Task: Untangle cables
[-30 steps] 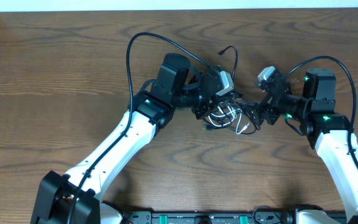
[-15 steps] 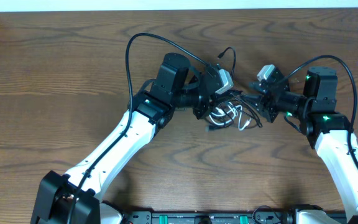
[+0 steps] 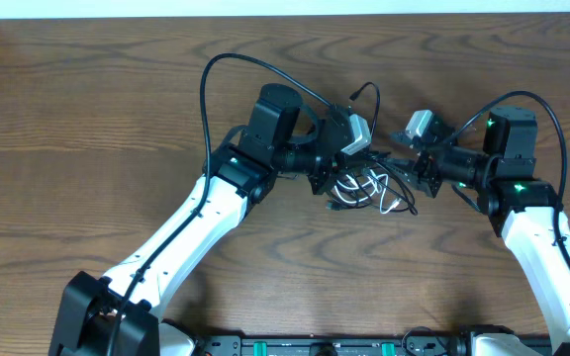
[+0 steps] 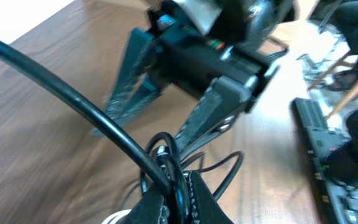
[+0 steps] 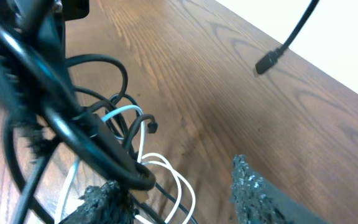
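Both arms meet over the middle of the bench, a little toward its right edge, and the cables sit bunched right between them. It's a knot of black loops, with the white cable curling out on the side nearer the front edge.

Left claw is clamped tight. On its wrist view the fingertips are pressed together with black cords pinched between them, and one thick black strand runs up and away to the left.

Facing it is the right claw, whose ribbed fingers show spread apart in that same view, though blurred.

From the right wrist, that claw stands partly wide. The white cable loops above the wood in the gap, and the black loops crowd against its left finger. Nothing is squeezed between the two pads.

A black plug end hangs in the air toward the far edge of the bench. From overhead it shows as a small curl rising out of the tangle.
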You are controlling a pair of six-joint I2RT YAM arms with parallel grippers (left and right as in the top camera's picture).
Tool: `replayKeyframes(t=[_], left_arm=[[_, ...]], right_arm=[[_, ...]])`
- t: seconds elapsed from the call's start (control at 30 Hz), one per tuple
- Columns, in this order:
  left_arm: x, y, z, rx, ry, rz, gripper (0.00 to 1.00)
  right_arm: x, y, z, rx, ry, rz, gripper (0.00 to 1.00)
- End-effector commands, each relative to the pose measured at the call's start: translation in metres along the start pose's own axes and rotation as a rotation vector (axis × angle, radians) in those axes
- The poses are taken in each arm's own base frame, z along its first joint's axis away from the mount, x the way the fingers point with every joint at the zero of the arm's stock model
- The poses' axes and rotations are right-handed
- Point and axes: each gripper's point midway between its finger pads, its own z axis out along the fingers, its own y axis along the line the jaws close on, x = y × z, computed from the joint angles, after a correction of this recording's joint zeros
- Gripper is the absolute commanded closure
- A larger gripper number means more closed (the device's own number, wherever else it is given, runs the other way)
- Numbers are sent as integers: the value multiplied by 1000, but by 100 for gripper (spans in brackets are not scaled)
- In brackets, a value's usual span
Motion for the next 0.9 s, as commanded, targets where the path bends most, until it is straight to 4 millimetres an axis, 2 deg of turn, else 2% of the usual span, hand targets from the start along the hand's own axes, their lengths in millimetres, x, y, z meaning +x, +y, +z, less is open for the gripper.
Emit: replayKeyframes(t=[0.0,0.13,0.33,0.43,0.73,0.87], left_arm=[[-9,-27,-2,158,-52,-9,92],[-10,-31,-3,184,-60,-10,92],[-7,-25,-1,151,-48,-11,92],[-4,-20,1,130,-38,-17,92],[8,3,-4,68,-19,-55,92],[8,5,-5,64,-20,-55,92]], right_arm=[[-5,2,-1,-15,-20,-88,51],[-9,8,-2,-47,-49,-144,50],[-13,12,-2,-73,-72,-150,70],[-19,20,-3,-114,-111,-166,71],[-19,20,-3,-114,-109,-165,73],[-19,20,-3,-115,-110,-164,84]])
